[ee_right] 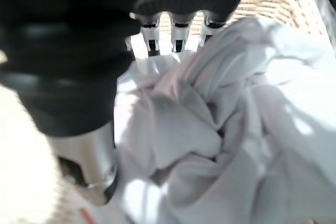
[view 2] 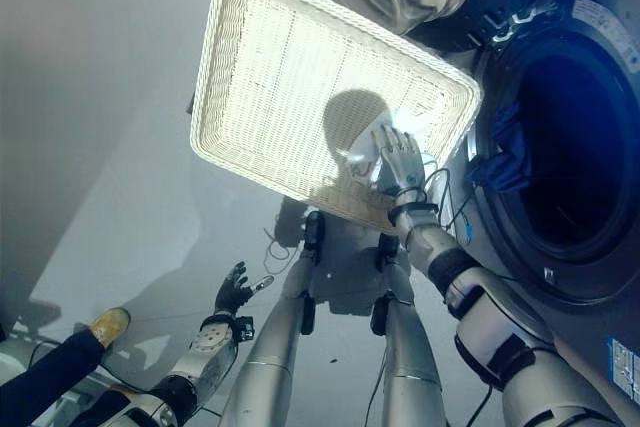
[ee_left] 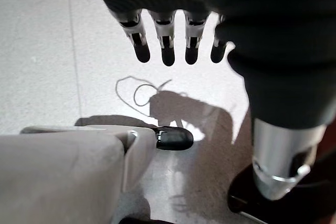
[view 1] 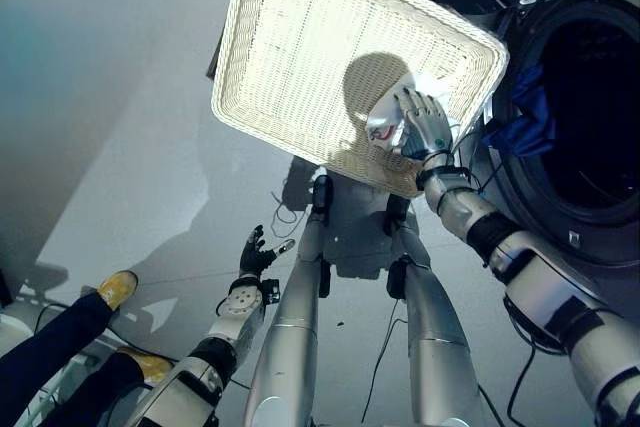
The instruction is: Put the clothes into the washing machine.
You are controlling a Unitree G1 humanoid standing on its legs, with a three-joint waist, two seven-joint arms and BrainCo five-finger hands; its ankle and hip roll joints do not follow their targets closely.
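A white wicker basket (view 1: 300, 57) is seen standing beside a washing machine (view 1: 590, 127), whose round door is open onto a dark drum. A blue garment (view 1: 528, 117) is draped over the lip of the opening, half in and half out; whether more lies deeper in the drum cannot be told.

The right hand (view 1: 425, 127) is placed in the basket's corner nearest the machine, on a crumpled white garment (view 1: 385, 122) with a touch of red at one edge. In the right wrist view the cloth (ee_right: 220, 129) is bunched against the hand (ee_right: 173, 30), and the fingers are spread open, so the garment is judged not yet to be grasped, and it has not been raised clear of the basket.

The left hand (view 1: 255, 252) is held low over the floor, well apart from the basket, with fingers relaxed and nothing in them; this is confirmed in the left wrist view (ee_left: 168, 51).

A person's dark-clad leg and yellow shoe (view 1: 118, 289) are seen at the lower left edge.

The task is judged to be partly done: one blue piece is at the drum, and the white piece is left to be carried across. No other clothes are seen in the basket, so this appears to be the last item. The blue garment may need pushing further in.
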